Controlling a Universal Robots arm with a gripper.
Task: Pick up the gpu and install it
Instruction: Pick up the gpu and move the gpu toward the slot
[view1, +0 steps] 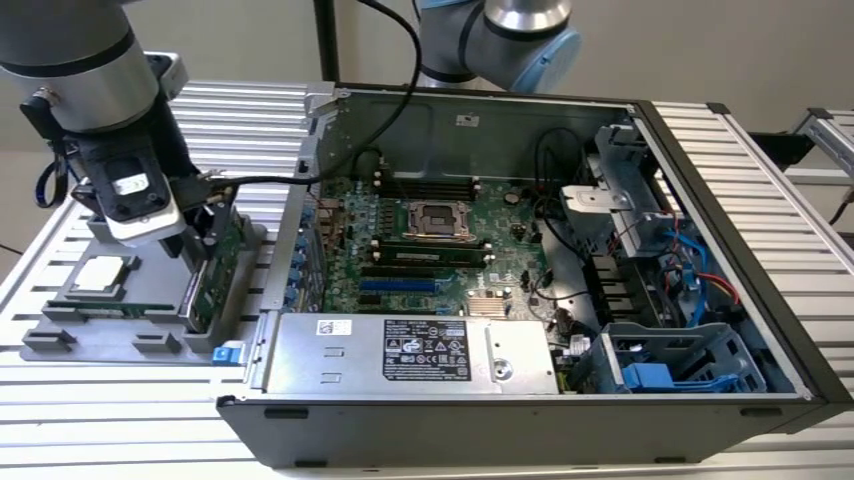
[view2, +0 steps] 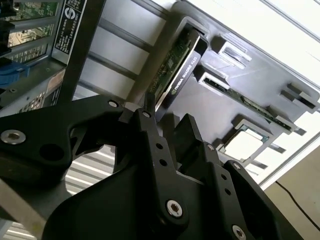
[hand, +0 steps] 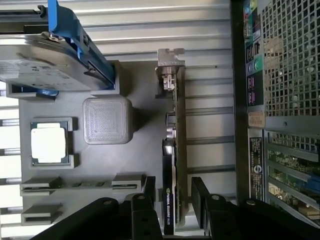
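The gpu (hand: 173, 150) stands on its edge in a slot of the grey holder tray (hand: 145, 130), its silver bracket (hand: 170, 62) at the far end from me. It is a green card with a black cooler (view2: 181, 67). In the exterior view the gpu (view1: 214, 275) sits at the left, just outside the computer case. My gripper (hand: 174, 200) is open and straddles the card's middle. One black finger (hand: 150, 192) stands on each side with a small gap to the card. The second wrist view shows my gripper (view2: 167, 125) low over the card's top edge.
The tray also carries a silver hard drive with blue rails (hand: 45, 65), a processor chip (hand: 48, 142), a memory stick (hand: 75, 184) and a grey block (hand: 107, 120). The open computer case (view1: 534, 300) with its motherboard (view1: 427, 240) lies to the exterior view's right, its rear wall (hand: 260, 100) close beside the gpu.
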